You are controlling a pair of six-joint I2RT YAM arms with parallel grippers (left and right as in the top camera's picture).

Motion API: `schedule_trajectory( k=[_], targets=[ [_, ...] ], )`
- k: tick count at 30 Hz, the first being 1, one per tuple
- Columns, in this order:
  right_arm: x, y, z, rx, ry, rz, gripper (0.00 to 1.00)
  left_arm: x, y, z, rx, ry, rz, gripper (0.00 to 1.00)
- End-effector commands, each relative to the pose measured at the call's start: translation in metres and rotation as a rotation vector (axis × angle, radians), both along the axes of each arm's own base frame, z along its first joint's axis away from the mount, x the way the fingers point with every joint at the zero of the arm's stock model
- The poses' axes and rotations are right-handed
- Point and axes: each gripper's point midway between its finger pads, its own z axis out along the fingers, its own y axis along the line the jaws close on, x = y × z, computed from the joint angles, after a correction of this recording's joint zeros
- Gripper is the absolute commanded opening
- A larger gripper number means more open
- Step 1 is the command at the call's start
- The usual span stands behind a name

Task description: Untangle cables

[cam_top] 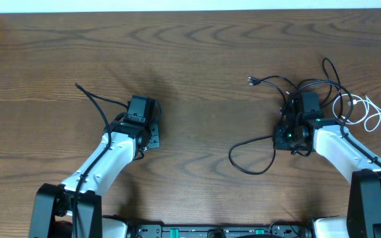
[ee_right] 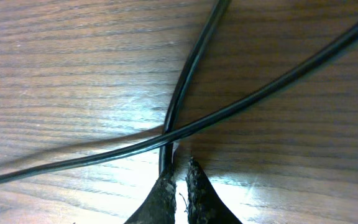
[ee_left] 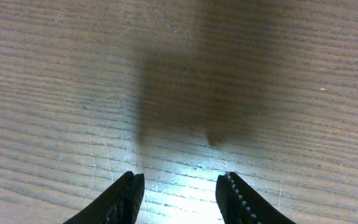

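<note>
The cables (cam_top: 256,173) lie tangled near the bench's (cam_top: 197,46) right edge, where the right claw (ee_right: 180,169), pressed together, meets a black cord (ee_right: 190,68) at a crossing, while the left claw (ee_left: 179,182) hangs spread left of centre.

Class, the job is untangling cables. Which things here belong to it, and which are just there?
Belong to the job: black cords, one beside the shut right gripper; white cord; open, empty left gripper.
Just there: wooden table; left arm's own thick wire.
</note>
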Motion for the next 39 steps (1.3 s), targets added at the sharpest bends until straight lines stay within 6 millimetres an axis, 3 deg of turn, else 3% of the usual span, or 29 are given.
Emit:
schedule_trajectory(
  k=[1,21,27,34,39],
  targets=[
    [0.002,0.006,0.004,0.031,-0.017,0.033,0.05,-0.003,0.006,-0.005,0.021,0.013,0.017,0.44],
    [0.000,0.014,0.006,0.074,-0.014,0.065,0.07,-0.003,0.006,-0.005,0.021,0.014,0.017,0.44],
    [0.001,0.014,0.007,0.074,-0.020,0.064,0.15,-0.003,0.006,-0.005,0.021,0.013,0.017,0.44],
    [0.004,0.012,0.005,0.067,-0.026,0.017,0.01,-0.003,0.006,-0.005,0.021,0.013,0.017,0.44],
    [0.002,-0.005,-0.002,-0.015,-0.015,-0.053,0.01,-0.003,0.006,-0.005,0.021,0.014,0.017,0.44]
  ],
)
